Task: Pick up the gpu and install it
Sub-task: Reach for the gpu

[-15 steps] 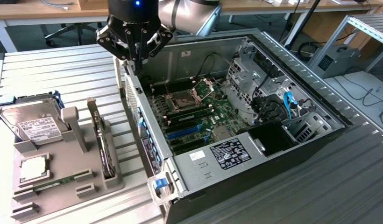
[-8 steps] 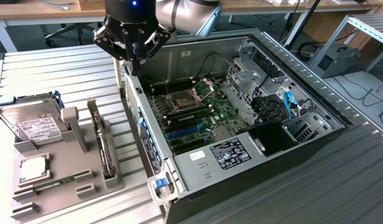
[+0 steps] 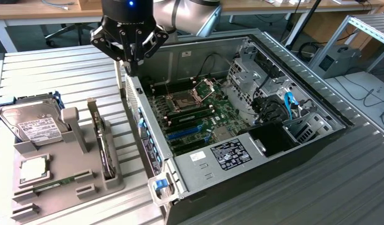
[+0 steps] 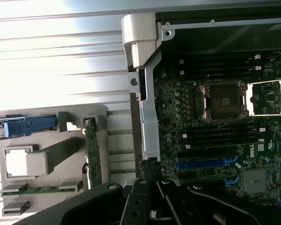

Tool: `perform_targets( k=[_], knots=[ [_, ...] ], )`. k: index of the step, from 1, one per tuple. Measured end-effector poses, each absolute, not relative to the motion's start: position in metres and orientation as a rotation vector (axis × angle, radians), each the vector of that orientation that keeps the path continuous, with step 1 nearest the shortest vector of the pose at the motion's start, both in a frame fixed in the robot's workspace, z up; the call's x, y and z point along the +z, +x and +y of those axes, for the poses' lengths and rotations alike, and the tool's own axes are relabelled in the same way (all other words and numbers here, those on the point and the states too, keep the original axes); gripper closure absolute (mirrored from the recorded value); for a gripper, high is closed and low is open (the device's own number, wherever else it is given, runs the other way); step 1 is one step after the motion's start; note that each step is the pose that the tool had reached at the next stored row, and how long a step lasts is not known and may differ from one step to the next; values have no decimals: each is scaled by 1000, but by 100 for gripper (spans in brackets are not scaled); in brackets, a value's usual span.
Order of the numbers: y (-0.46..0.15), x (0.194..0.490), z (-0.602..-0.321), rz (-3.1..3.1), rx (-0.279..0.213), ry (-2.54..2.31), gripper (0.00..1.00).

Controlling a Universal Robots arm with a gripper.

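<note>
Hovering shut and empty beside the case wall, gpu untouched in its holder

Nearest, toward the tabletop's near edge on the exterior view's left, the grey holder [image 3: 64, 164] carries a RAM stick [image 3: 55, 182], a processor [image 3: 33, 169], a hard drive [image 3: 36, 124] and the gpu [image 3: 101, 140], which stands on its long edge in a slot on the side facing the computer case [image 3: 142, 122]. Farther back, the gripper [image 3: 131, 69] hangs over the case's wall, jaws closed on nothing, well apart from the card. I judge the reach goes best with the jaws spread first, squared across the thin board, centred along its top edge, clear of the holder's posts and the case wall.
</note>
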State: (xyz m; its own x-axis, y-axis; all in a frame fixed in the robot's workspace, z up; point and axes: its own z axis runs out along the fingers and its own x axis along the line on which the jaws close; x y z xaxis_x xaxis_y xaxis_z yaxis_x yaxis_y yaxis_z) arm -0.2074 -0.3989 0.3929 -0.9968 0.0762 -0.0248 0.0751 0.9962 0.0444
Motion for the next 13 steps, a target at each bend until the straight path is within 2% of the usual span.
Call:
perform_targets(
  k=[13],
  knots=[
    [-214,393,-399,3112,68,118,89]
  ],
)
